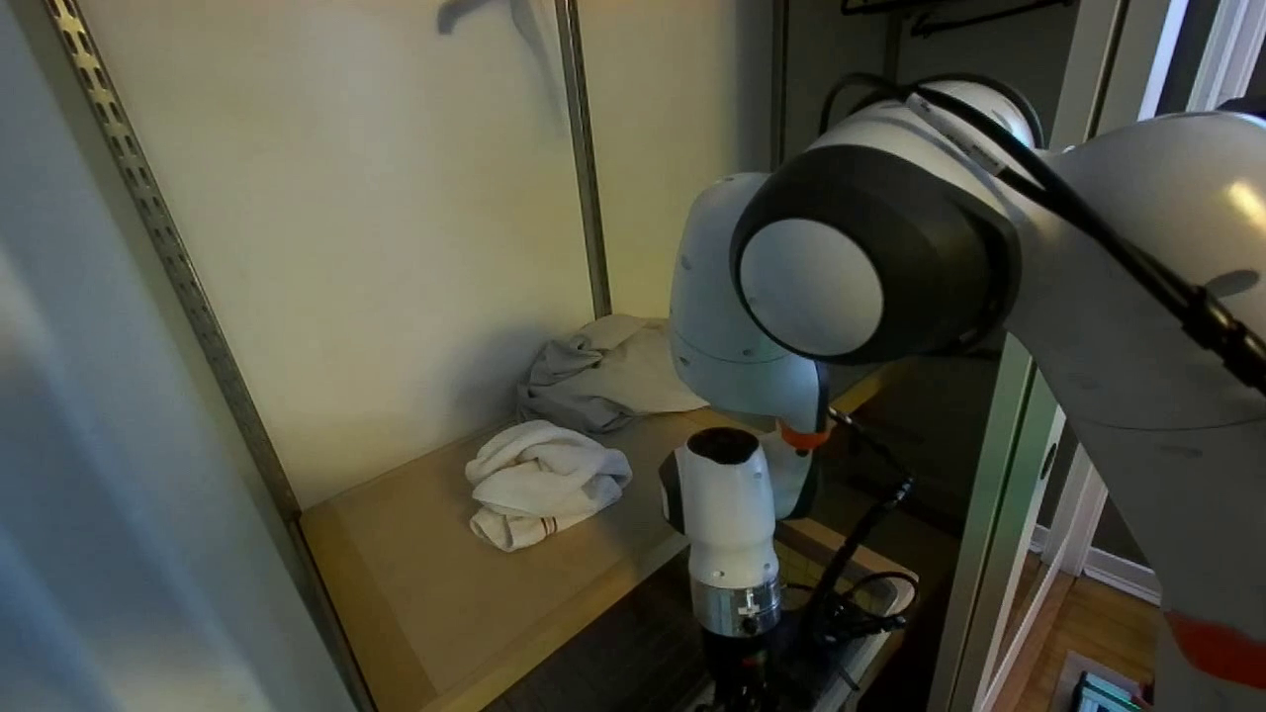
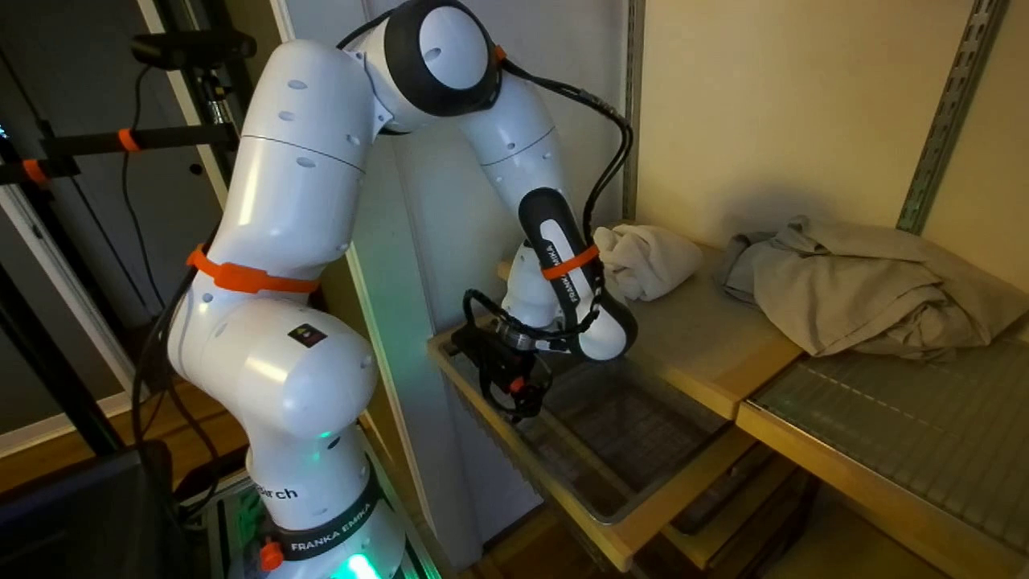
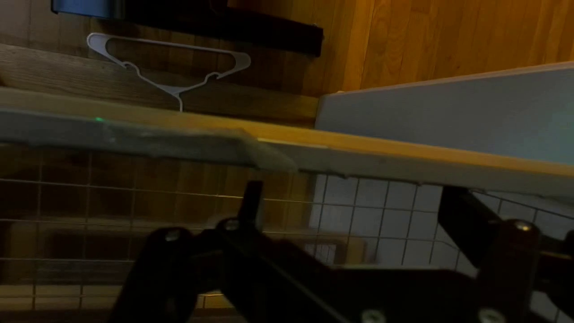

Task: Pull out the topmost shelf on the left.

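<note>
- in the wrist view, the topmost shelf (image 3: 385, 166) is seen from above, with a wooden front rail (image 3: 426, 152) and a wire mesh bottom (image 3: 354, 206).
- over the shelf's mesh, the gripper (image 3: 354, 188) is held with its two fingers (image 3: 252, 199) spread wide apart; nothing is gripped between them, and whether the shelf's rail is touched by a fingertip cannot be told.
- beyond the shelf's rail and lower down, a white hanger (image 3: 168, 44) is seen on the wooden floor (image 3: 426, 40); beside the shelf, a pale panel (image 3: 448, 112) is partly shown.
- in an exterior view, the shelf is shown jutting out from beneath a tan board (image 2: 699, 330).
- from in front of the shelf, the white arm (image 2: 289, 209) is bent over it, and the gripper is pointed down near the shelf's front rail.
- beside the shelf and higher than it, a ribbed panel (image 2: 924, 426) is set next to the board.
- in an exterior view, above and behind the shelf, a crumpled white cloth (image 1: 544, 475) is laid on the board, near a grey-beige cloth (image 1: 643, 371).
- higher above the shelf, a slotted metal strip (image 1: 163, 227) is fixed upright.
- there, the shelf is mostly hidden by shadow and arm, and the fingertips are cut off.
</note>
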